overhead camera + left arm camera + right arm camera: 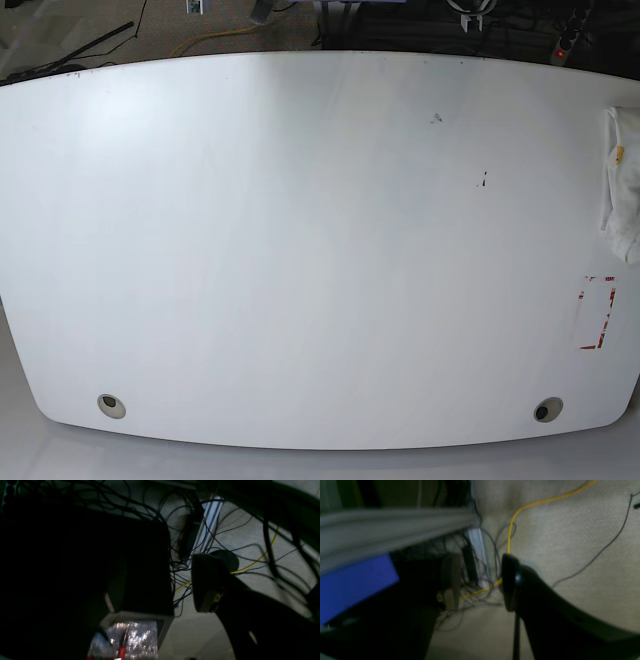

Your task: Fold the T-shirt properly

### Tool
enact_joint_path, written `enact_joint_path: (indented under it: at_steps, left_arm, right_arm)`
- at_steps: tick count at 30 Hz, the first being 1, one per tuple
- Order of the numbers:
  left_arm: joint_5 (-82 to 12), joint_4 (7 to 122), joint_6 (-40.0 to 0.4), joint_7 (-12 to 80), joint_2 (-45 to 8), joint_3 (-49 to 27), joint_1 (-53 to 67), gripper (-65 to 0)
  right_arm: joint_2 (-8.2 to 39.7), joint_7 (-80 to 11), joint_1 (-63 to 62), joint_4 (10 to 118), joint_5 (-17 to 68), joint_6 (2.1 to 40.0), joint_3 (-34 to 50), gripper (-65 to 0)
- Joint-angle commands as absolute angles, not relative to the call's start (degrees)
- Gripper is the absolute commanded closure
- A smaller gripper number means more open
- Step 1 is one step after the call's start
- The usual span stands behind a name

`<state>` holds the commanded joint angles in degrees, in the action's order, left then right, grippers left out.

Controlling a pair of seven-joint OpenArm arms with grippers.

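Note:
The T-shirt (622,185) lies bunched in a white heap at the far right edge of the white table (300,250), partly cut off by the frame; a small yellow spot of print shows on it. Neither gripper appears in the base view. The left wrist view shows my left gripper (152,592) hanging over the floor and cables, its jaws apart and empty. The right wrist view shows my right gripper (480,582) also over the floor beside the table edge, jaws apart and empty. Both are far from the shirt.
Red tape corner marks (597,312) sit on the table below the shirt. Two cable holes (111,405) (547,409) lie near the front edge. A yellow cable (520,510) and black cables (225,530) run across the floor; a dark box (140,567) stands there.

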<state>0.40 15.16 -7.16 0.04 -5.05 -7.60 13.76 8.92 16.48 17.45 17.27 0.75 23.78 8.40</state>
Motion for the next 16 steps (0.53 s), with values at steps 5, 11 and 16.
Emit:
enact_joint_path:
  at_steps: [5,11,16]
  left_arm:
    - [1.2,9.5,-6.9,0.0,-5.0,-7.1,9.1,-36.9]
    - [1.3,9.3,-3.5,0.0,-4.9,-7.0,8.4,-36.9]
    - [1.3,9.3,-3.5,0.0,-4.9,-7.0,8.4,-36.9]
  right_arm:
    - [8.7,16.5,13.2,14.1,-4.8,19.1,8.3,-25.0]
    - [8.6,16.5,11.0,11.5,-6.6,17.5,8.3,-25.2]
    - [8.6,16.5,11.1,11.5,-6.6,17.5,8.3,-25.2]
